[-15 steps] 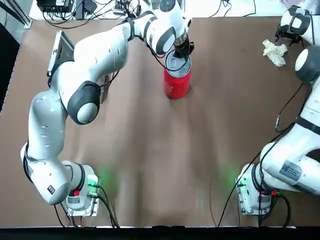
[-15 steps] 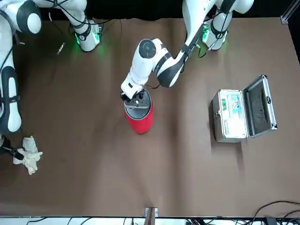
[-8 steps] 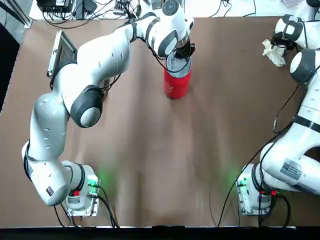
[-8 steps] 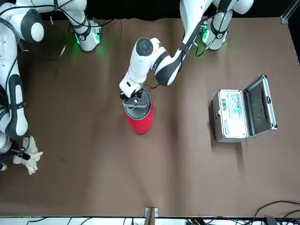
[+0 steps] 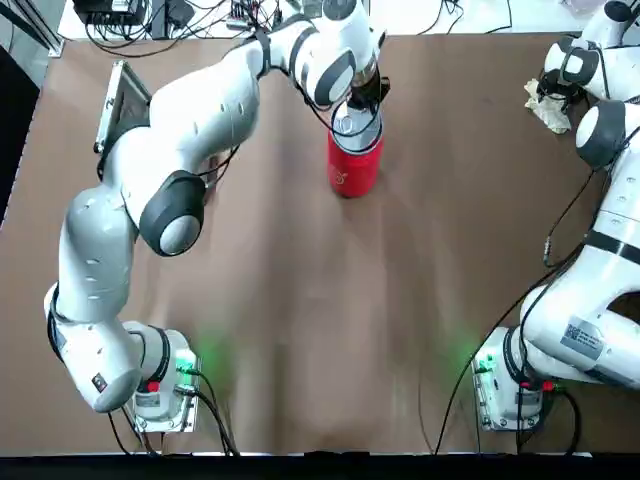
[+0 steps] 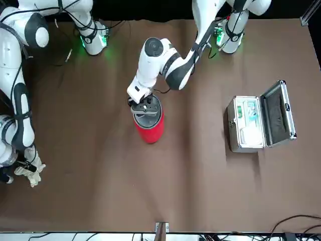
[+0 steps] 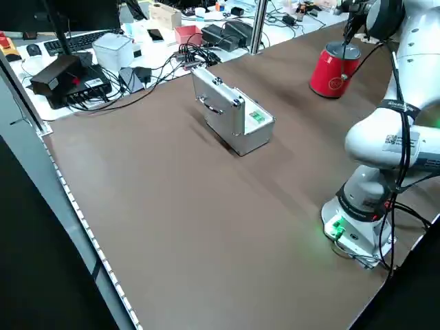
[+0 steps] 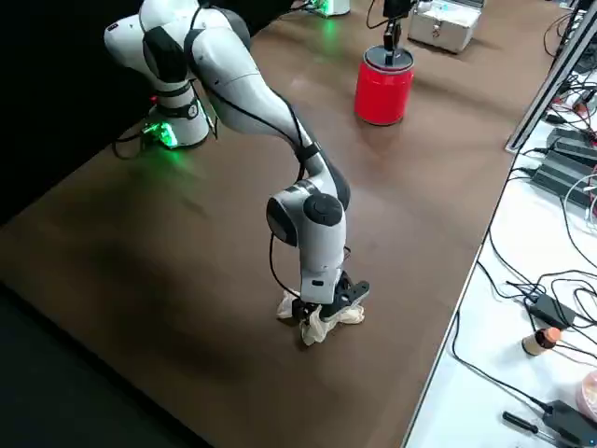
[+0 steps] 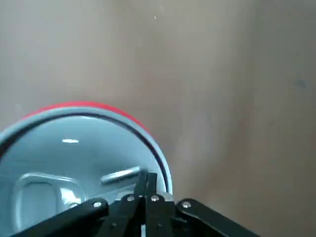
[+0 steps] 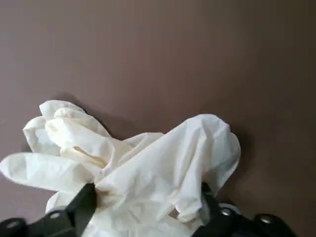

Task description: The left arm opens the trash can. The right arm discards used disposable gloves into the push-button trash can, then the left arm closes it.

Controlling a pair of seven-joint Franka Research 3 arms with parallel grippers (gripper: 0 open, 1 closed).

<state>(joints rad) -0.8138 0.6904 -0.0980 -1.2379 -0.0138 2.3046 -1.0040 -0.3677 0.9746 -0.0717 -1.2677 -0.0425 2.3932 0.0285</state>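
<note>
Gloves point(image 10: 143, 168) at tabletop's far right corner, wadded between right gripper point(image 8: 322, 313) fingers, spread either side, not yet lifted. Trash can point(image 5: 354, 160) mid far edge, lid down. Left gripper point(image 6: 142, 104) fingers pinched together, tips on lid rim.

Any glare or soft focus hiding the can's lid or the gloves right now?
Left wrist view: the trash can lid carries a small bright reflection, and the left gripper fingers look soft this close. Right wrist view: the disposable gloves are evenly lit, with a soft shadow behind them on the table.
</note>
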